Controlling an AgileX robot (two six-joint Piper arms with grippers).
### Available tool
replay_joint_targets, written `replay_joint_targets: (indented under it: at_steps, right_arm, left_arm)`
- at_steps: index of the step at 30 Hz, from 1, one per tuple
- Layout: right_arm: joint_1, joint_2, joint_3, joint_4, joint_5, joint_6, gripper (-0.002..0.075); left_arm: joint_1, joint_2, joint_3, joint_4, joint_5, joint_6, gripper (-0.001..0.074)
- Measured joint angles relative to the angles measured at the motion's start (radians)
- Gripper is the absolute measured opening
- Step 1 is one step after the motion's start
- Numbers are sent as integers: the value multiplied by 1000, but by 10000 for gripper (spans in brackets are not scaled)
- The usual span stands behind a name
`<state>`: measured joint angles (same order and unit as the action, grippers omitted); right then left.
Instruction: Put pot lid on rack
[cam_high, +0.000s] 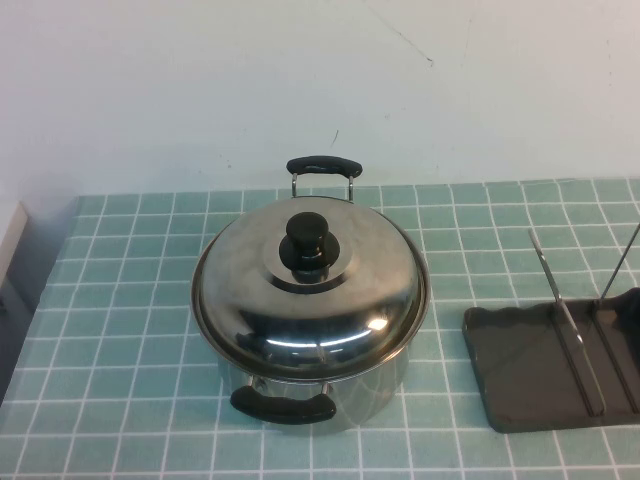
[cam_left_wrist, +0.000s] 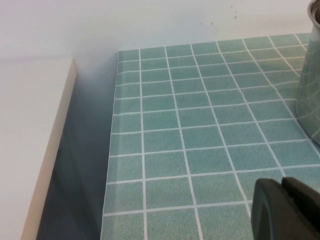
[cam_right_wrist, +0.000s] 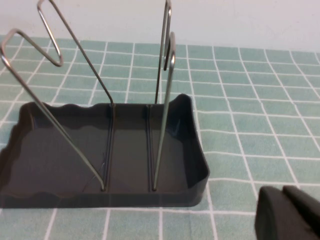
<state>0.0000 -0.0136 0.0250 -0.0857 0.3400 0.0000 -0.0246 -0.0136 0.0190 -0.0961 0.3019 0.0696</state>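
Note:
The pot lid (cam_high: 310, 300), shiny steel with a black knob (cam_high: 309, 243), sits closed on the steel pot (cam_high: 340, 395) at the table's middle. The pot has two black handles, front and back. The rack (cam_high: 520, 370), a dark tray with upright wire dividers (cam_high: 560, 300), stands at the right edge. Neither gripper shows in the high view. My left gripper (cam_left_wrist: 281, 184) is shut and empty over the tiles, left of the pot's wall (cam_left_wrist: 311, 75). My right gripper (cam_right_wrist: 283, 191) is shut and empty, close beside the rack (cam_right_wrist: 60, 160) and its wires (cam_right_wrist: 165, 100).
The table has a teal tiled cover (cam_high: 120, 300). Its left edge (cam_left_wrist: 112, 150) drops to a dark gap beside a white board (cam_left_wrist: 30, 140). A white wall runs along the back.

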Motion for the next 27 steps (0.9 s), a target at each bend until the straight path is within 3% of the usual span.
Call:
replay_joint_targets:
  at_steps: [27]
  right_arm:
    - [0,0,0,-42,0,0,-3]
  left_arm:
    - [0,0,0,-23,0,-11,-4]
